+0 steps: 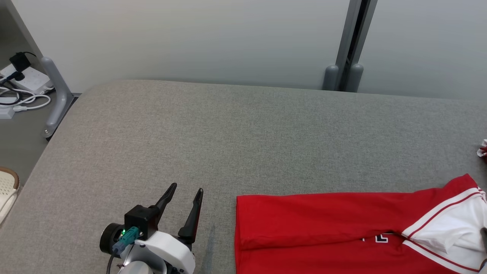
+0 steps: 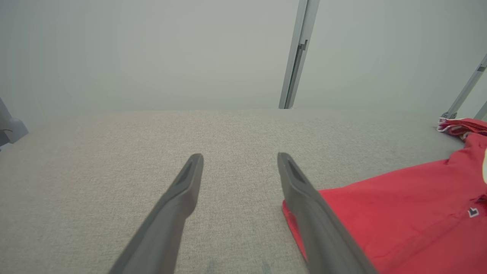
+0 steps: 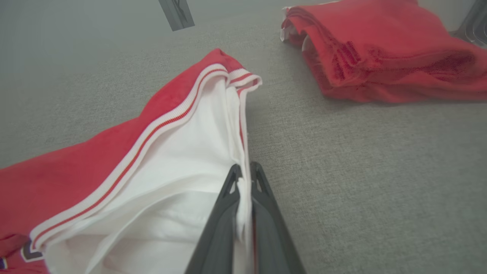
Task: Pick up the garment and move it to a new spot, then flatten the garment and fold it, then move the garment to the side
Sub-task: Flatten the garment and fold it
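The garment is a red jersey with white panels and striped trim, lying flat on the grey fabric table at the lower right. Its white sleeve edge is pinched between the fingers of my right gripper, which is shut on it. My left gripper stands open just left of the garment's red edge, nothing between its fingers, its right finger close by the hem.
A second folded red garment lies further off beyond the right gripper; its corner peeks in at the right. The grey table stretches wide to the back and left. Cables and a power strip lie on the floor.
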You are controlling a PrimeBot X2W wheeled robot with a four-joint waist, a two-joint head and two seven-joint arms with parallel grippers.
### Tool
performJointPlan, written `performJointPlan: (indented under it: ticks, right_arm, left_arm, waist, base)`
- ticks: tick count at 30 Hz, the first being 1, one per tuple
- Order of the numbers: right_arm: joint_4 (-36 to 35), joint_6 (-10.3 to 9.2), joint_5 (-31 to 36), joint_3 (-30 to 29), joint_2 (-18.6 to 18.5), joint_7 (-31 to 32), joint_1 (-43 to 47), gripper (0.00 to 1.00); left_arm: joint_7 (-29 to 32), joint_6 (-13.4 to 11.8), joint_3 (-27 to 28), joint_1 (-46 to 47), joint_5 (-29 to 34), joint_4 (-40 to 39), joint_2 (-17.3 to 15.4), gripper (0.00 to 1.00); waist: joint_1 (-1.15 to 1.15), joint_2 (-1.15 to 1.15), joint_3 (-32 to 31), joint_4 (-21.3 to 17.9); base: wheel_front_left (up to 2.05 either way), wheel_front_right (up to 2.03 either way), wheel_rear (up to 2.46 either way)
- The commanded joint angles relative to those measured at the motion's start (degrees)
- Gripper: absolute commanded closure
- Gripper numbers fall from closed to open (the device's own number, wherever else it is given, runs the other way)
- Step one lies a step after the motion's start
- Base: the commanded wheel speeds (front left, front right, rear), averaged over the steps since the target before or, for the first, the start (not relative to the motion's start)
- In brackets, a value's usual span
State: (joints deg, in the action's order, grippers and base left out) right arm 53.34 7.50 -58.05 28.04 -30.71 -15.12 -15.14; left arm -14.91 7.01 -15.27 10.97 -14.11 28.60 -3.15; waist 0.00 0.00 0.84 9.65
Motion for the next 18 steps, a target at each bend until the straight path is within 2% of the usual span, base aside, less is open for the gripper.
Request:
performJointPlan:
  ticks: [1, 9, 18]
  right_arm:
    - [0.67, -0.02, -0.24, 0.02, -0.57, 0.01, -0.49, 1.00]
    - [-0.26, -0.02, -2.21, 2.39, -0.25, 0.29, -0.85, 1.00]
    - [-7.56, -0.01, -5.45, 6.33, 2.12, 2.64, -1.70, 1.00]
  left_arm:
    - [-0.28, 0.20, 0.32, -0.27, 0.43, 0.12, -0.20, 0.00]
    - [-0.28, 0.37, 0.90, -1.56, -0.10, 0.57, -0.06, 0.00]
    - [-0.28, 0.38, 2.56, -2.90, -0.60, 0.88, 0.00, 0.00]
  waist:
    - [0.00, 0.00, -0.20, -0.01]
    - [0.00, 0.00, -1.56, -0.71]
    - [0.00, 0.00, -3.79, -3.02]
  base:
    - [0.00, 0.00, 0.00]
    - [0.00, 0.00, 0.00]
    - [0.00, 0.00, 0.00]
